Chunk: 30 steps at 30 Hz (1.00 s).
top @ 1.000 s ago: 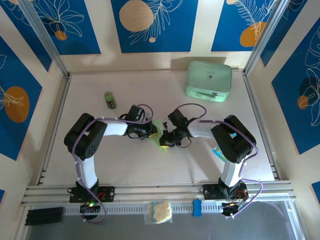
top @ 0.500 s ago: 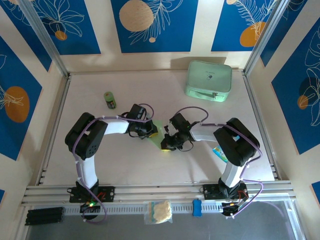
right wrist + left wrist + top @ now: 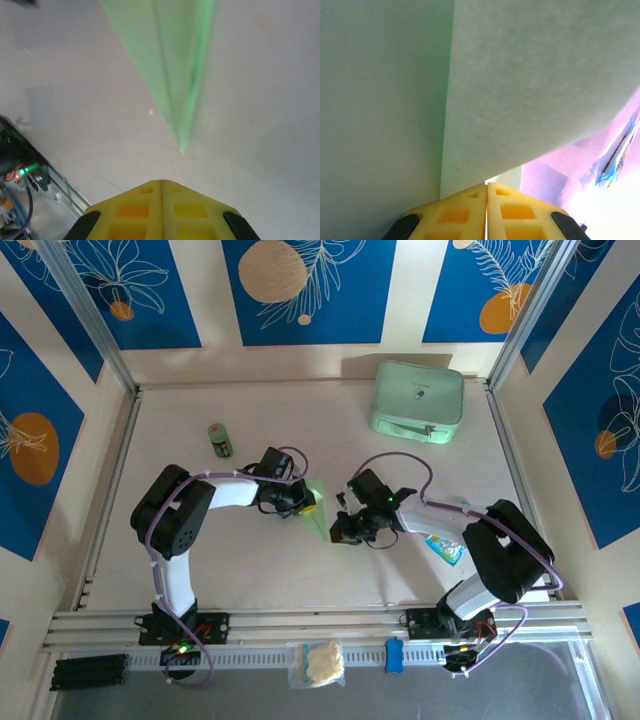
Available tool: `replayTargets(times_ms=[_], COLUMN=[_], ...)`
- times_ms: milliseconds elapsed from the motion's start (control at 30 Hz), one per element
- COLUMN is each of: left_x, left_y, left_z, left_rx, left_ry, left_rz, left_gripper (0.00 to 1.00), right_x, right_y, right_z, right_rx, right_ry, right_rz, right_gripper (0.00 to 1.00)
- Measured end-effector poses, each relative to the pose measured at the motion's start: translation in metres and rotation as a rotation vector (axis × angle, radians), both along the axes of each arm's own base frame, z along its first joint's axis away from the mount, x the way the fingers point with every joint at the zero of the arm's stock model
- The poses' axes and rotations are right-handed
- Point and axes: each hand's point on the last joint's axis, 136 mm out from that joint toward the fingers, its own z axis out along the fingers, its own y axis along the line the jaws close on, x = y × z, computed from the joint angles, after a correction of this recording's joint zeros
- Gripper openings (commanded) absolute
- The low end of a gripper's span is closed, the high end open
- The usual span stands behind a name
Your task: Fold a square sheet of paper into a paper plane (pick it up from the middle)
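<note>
We find the paper plane [image 3: 319, 517] near the middle of the table [image 3: 250, 580], between the two arms, as a narrow pale green dart whose point is directed toward the near edge. The left gripper [image 3: 303, 502] is clenched on the plane's wide end; in the left wrist view its yellow fingertips [image 3: 505, 197] meet with no gap, and the paper runs up from them across most of the frame. The right gripper [image 3: 340, 530] is also clenched but grasps nothing; in the right wrist view its fingertips [image 3: 145, 192] are pressed together just short of the plane's point, with bare table between them and the paper. A crease line runs lengthwise down the plane in that view. We cannot tell whether the point rests on the table or hangs just above it. A mint-green case [image 3: 418, 400] lies at the far right of the table, well apart from the plane. A small green bottle [image 3: 220, 440] stands at the far left. A blue packet [image 3: 443, 548] lies beside the right arm.
</note>
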Motion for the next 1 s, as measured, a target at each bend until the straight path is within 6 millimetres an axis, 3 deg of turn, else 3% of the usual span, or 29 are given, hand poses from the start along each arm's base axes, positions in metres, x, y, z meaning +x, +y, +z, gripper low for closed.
replayTargets(times_ms=[133,267,533,733,1000], left_x=[0.000,0.000,0.000,-0.001,0.006], left_y=[0.000,0.000,-0.001,0.001,-0.002], left_z=[0.000,0.000,0.002,0.012,0.040], left_rx=[0.003,0.004,0.006,0.005,-0.007], left_ry=[0.000,0.001,0.002,-0.046,-0.217], left_rz=[0.000,0.000,-0.001,-0.028,-0.120], left_gripper=[0.11,0.11,0.13,0.20,0.20], right_x=[0.027,0.039,0.043,0.043,0.039], right_y=[0.014,0.021,0.018,0.017,0.014], right_z=[0.007,-0.007,-0.037,-0.037,-0.038], right_rx=[0.003,-0.022,-0.080,-0.080,-0.088], right_ry=[-0.053,-0.045,0.001,-0.013,-0.027], right_rz=[-0.010,-0.016,-0.025,-0.005,0.047], right_gripper=[0.05,0.03,0.02,0.01,0.02])
